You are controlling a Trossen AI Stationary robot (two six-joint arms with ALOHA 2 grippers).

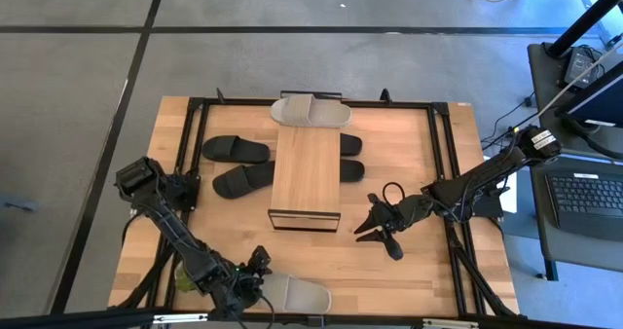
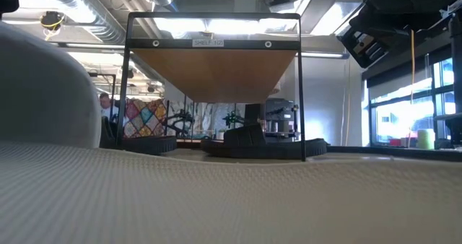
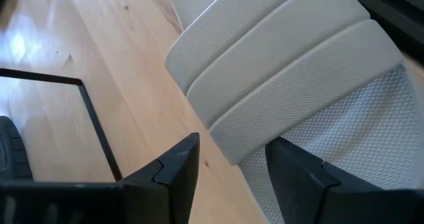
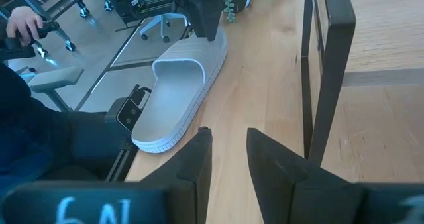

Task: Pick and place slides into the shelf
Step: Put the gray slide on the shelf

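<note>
Currently left gripper (image 1: 255, 271) is straddling the beige slide (image 1: 297, 294) strap, fingers spread; right gripper (image 1: 372, 222) is hovering beside shelf (image 1: 306, 173), slightly parted, empty.

Beige-grey slide (image 1: 297, 295), woven-texture strap; 2nd beige-grey slide (image 1: 310, 111); matte blk slides (image 1: 236, 150); shelf (image 1: 306, 168) lt wood top, dk frame.

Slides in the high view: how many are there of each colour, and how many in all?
Black slides: 4
Beige-grey slides: 2
Total: 6
</note>
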